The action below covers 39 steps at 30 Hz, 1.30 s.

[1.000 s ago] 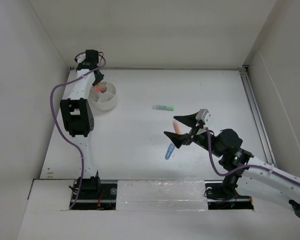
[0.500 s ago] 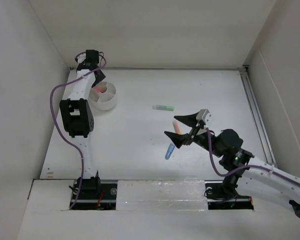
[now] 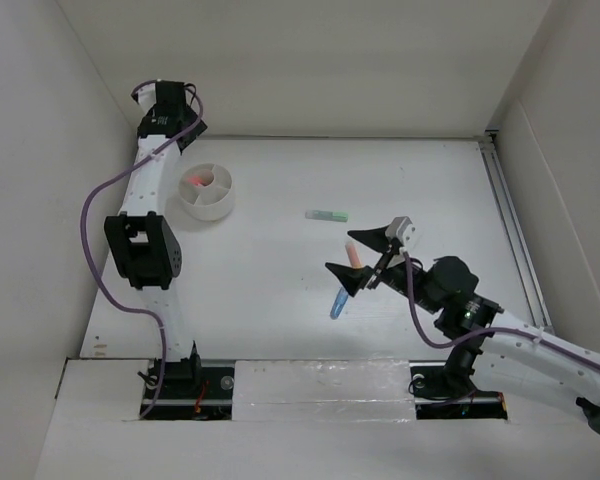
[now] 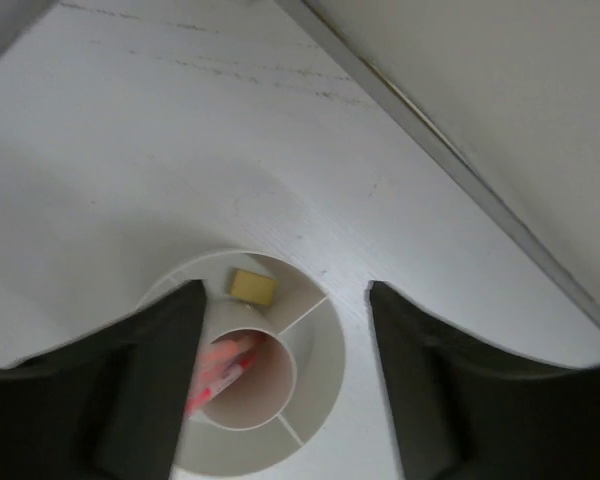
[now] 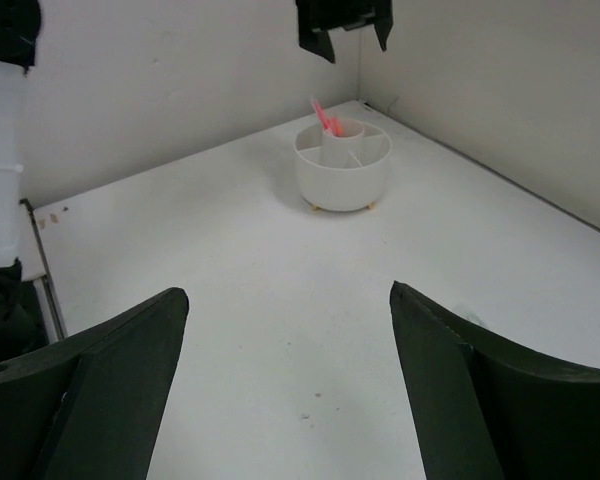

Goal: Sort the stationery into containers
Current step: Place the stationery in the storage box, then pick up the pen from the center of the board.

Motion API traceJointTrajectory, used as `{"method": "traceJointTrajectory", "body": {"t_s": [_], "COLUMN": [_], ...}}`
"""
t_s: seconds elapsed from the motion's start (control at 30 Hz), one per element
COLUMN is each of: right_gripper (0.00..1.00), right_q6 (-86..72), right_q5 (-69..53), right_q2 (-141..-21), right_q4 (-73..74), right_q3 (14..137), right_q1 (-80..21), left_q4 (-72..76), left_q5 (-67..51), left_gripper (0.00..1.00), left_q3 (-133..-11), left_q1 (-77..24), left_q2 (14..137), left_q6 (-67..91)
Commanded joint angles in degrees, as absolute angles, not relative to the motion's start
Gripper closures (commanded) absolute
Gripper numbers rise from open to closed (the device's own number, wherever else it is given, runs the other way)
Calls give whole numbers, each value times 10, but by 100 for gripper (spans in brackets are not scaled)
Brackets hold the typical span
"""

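Observation:
The round white container [image 3: 206, 192] stands at the back left, also seen in the right wrist view [image 5: 343, 168]. Red and pink pens [image 4: 218, 375] lean in its centre cup, and a tan block [image 4: 252, 286] lies in an outer compartment. My left gripper [image 4: 285, 288] hangs open above it, high near the back wall [image 3: 180, 122], holding nothing. On the table lie a pale green bar [image 3: 327, 214], an orange pen [image 3: 356, 258] and a blue marker [image 3: 337, 302]. My right gripper [image 3: 339, 251] hovers open over the orange pen, and nothing is between its fingers [image 5: 287, 292].
White walls close in the table at the back, left and right. A metal rail [image 3: 508, 215] runs along the right edge. The left arm's purple cable [image 3: 100, 200] loops out on the left side.
My left gripper has opened and risen up and back from the container, leaving the pens in the centre cup. The right gripper has opened a little wider.

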<state>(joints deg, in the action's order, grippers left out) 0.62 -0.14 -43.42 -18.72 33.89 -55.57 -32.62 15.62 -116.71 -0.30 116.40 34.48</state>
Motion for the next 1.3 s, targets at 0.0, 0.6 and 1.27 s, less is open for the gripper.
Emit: {"method": "traceJointTrajectory", "body": {"t_s": [0.0,0.6,1.27], "right_gripper": [11,1,31], "right_q6": [-8,-92,-143], "right_q5": [57,80,45], "right_q2": [-452,-650,-837], "right_q4": [-193,-4,42], "right_q3": [345,458,475], "right_q1": [-560,-386,-341], "left_q4": [-334,-216,-188], "left_q5": [199,51,-25], "left_gripper": [27,0,0], "left_q3": [-1188,-758,-510], "left_q1": [-4,15,-4], "left_q2": [1096,514,379], "left_q6": [334,293,275]}}
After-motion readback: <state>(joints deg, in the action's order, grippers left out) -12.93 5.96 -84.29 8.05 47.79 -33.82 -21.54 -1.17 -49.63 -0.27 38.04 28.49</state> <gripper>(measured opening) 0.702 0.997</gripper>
